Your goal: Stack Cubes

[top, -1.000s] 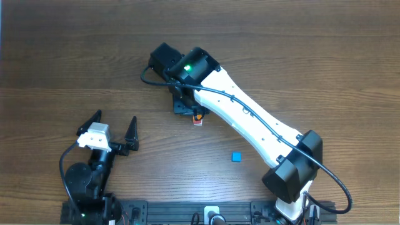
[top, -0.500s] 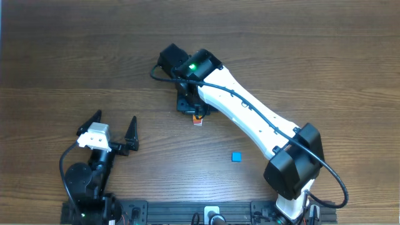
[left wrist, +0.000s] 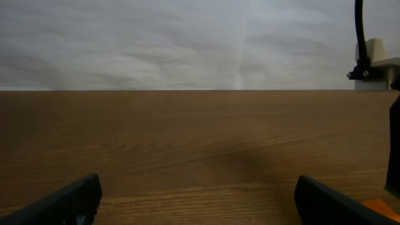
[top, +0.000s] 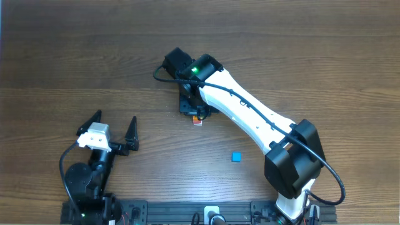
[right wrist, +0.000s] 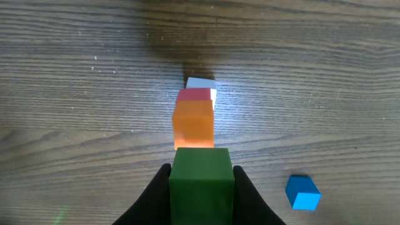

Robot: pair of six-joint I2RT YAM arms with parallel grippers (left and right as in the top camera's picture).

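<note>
- Top view: the white right arm reaches from its base at the lower right, up and across the brown wooden table to a point left of centre. The black right gripper sits under its wrist, just above a small stack of cubes. A small blue cube lies alone on the wood, well apart from the stack and nearer the arms' bases. The left gripper hangs at the lower left with its black fingers spread wide and nothing between them.
- Left wrist view: the left gripper faces bare tabletop. Its two fingers stand far apart at the corners and hold nothing.
- Right wrist view: the right gripper is clamped on a dark green cube, one finger on each side of it. The green cube is held right above the stack, and whether it touches cannot be told. In the stack, an orange cube sits on a red cube, which sits on a white cube on the wood. The blue cube rests near the stack but apart from it.
</note>
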